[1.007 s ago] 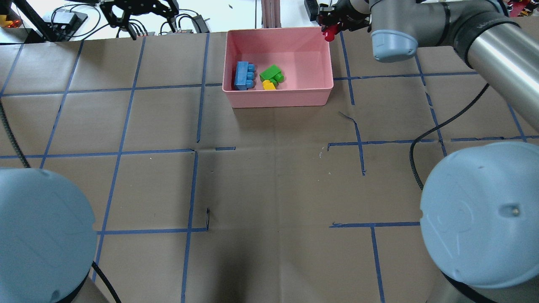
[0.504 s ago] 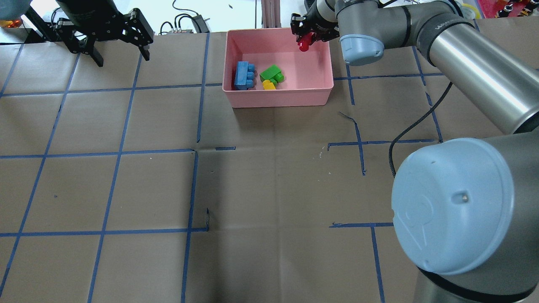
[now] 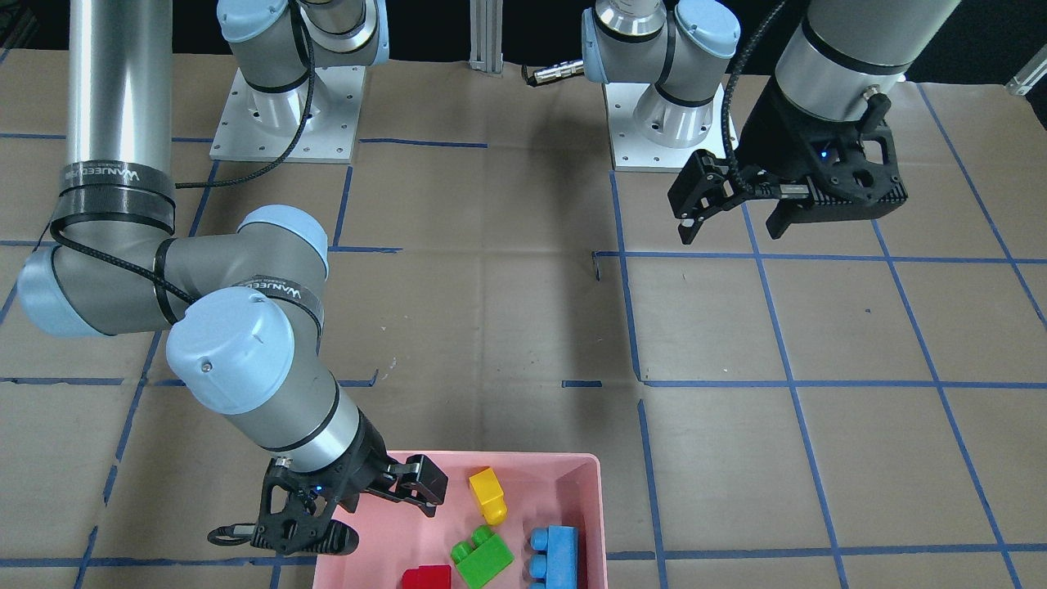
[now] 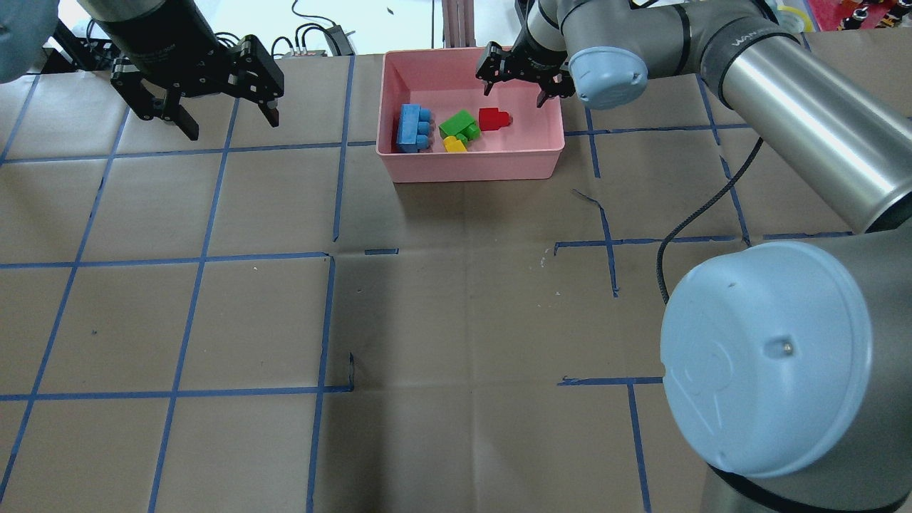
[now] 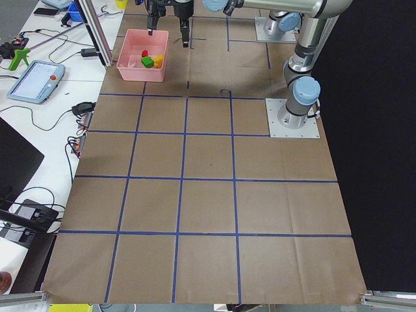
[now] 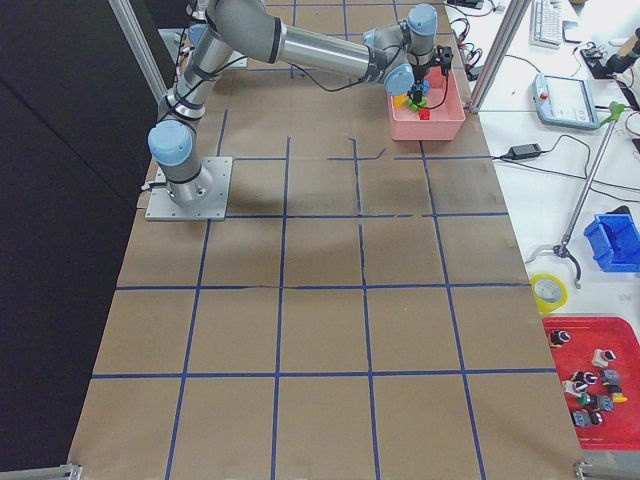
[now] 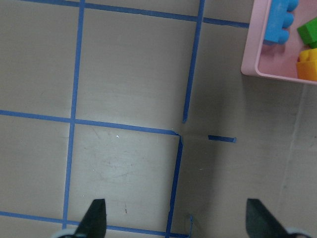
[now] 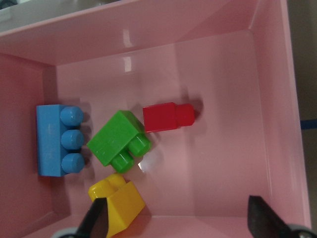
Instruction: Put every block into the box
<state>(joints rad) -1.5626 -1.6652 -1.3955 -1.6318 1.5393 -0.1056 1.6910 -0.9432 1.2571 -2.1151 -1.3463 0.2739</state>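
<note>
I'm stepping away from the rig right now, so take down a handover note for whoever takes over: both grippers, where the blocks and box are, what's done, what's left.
The right gripper is open and empty, hovering over the far right part of the box.
The left gripper is open and empty, above the table to the left of the box.
The red block, green block, yellow block and light-blue block all lie inside the box.
Done: all four blocks are in.
Left: nothing to place; probably just lift the right arm clear.
</note>
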